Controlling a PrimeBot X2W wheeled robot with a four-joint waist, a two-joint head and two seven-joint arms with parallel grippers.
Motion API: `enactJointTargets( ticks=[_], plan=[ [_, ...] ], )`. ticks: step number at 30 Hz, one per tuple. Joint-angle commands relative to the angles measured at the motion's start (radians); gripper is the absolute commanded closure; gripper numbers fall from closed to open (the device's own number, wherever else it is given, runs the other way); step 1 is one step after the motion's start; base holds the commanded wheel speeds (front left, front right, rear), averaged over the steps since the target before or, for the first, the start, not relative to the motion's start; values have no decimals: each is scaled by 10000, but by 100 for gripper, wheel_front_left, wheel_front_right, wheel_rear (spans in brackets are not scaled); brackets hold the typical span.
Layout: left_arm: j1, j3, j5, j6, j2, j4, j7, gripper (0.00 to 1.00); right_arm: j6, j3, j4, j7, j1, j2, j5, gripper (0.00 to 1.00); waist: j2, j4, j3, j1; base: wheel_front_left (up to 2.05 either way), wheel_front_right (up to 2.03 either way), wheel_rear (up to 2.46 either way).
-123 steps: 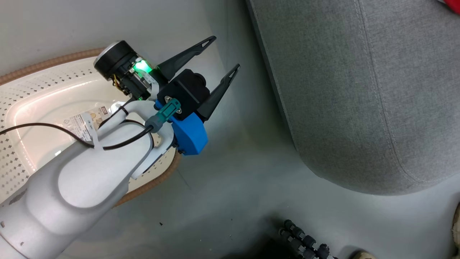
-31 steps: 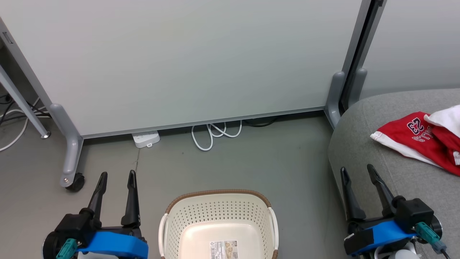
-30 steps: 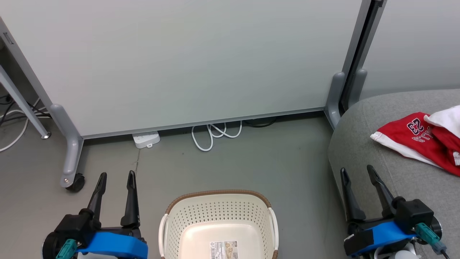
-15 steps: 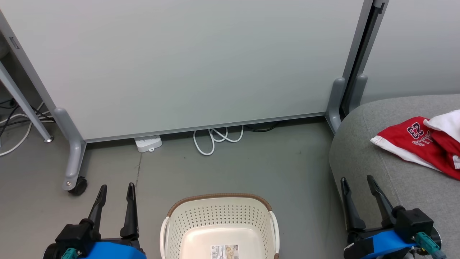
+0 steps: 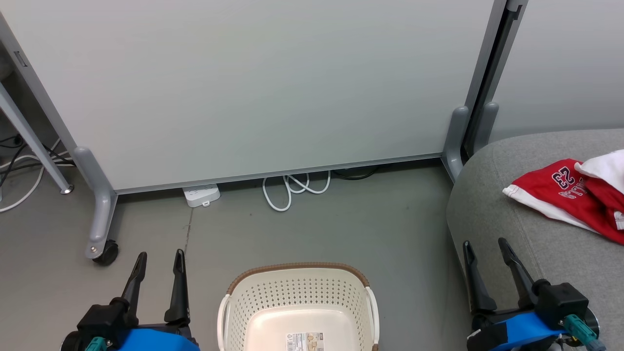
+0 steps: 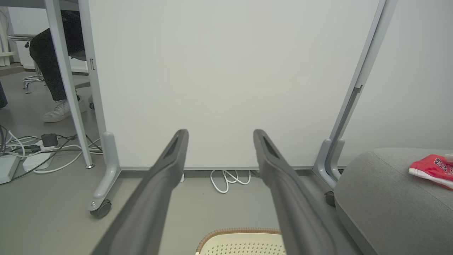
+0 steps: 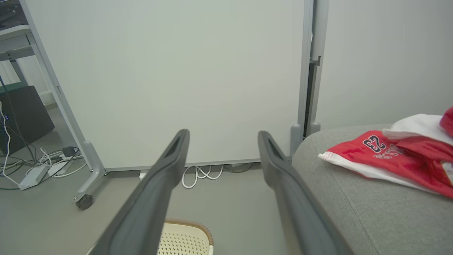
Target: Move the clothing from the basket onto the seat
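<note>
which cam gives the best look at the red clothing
The right wrist view: the clothing lies close and large on the seat, with the number 23 plain. The head view shows it smaller, cut off at the right edge. The left wrist view catches a small red corner at its right edge.

Office/lab space: wheeled partition panel (image 5: 243,87), power strip (image 5: 201,195) & loose cables (image 5: 292,185) on grey floor (image 5: 341,229).

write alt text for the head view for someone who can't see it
Red clothing printed 23 lies on the grey seat at right; the cream basket on the floor at bottom centre shows no clothing inside. The left gripper and right gripper sit open and empty at the lower corners, facing a pale partition.
</note>
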Motion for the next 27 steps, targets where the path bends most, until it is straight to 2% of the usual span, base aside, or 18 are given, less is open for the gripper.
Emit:
enactJointTargets(
  ticks=[1,2,7,27],
  plan=[
    [144,13,-63,13,21,8,-28,0,-8,5,29,-2,112,21,-41,0,0,-3,2,-1,0,0,0],
    [143,-2,-77,14,21,-8,-28,100,-8,1,35,-2,104,21,-41,100,0,-4,3,-1,0,0,0],
    [146,14,-177,2,-42,380,115,100,2,-28,376,59,121,15,137,100,0,-4,3,0,0,0,0],
    [9,378,-3585,-179,-26,227,1010,100,0,-382,214,978,-67,100,3744,100,0,-49,70,0,0,0,0]
  ],
)
